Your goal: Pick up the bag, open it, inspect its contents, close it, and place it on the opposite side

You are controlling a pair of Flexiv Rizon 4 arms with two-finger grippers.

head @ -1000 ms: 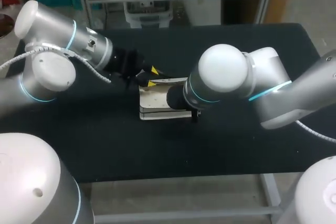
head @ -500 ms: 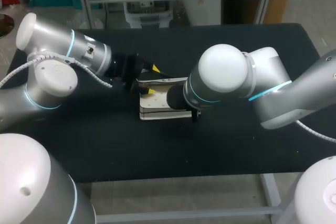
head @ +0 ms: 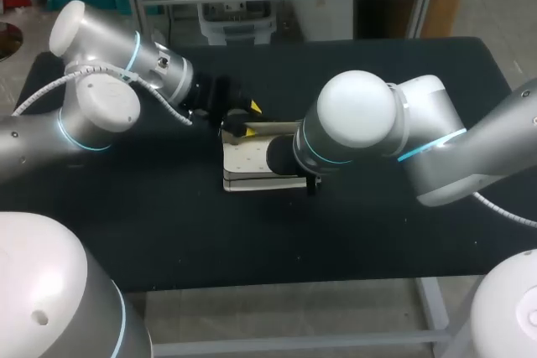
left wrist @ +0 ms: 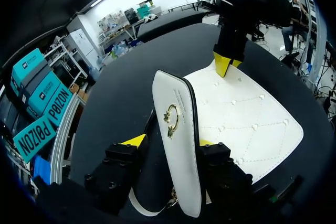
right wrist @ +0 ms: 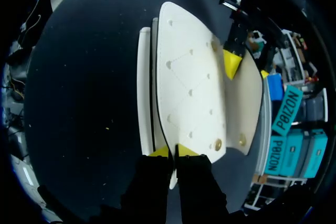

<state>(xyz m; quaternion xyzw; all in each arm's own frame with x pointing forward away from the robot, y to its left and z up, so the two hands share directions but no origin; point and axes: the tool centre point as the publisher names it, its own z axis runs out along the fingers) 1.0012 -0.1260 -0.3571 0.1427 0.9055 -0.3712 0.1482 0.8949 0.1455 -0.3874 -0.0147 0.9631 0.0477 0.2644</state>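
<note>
Where grippers (left wrist: 170, 141) (right wrist: 172, 151) (two) sit, one bag (head: 252, 161).

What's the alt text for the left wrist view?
A white quilted bag lies on the black table, its flap with a gold clasp standing on edge between the open fingers of the left pincer. The right pincer meets the bag's far edge.
</note>
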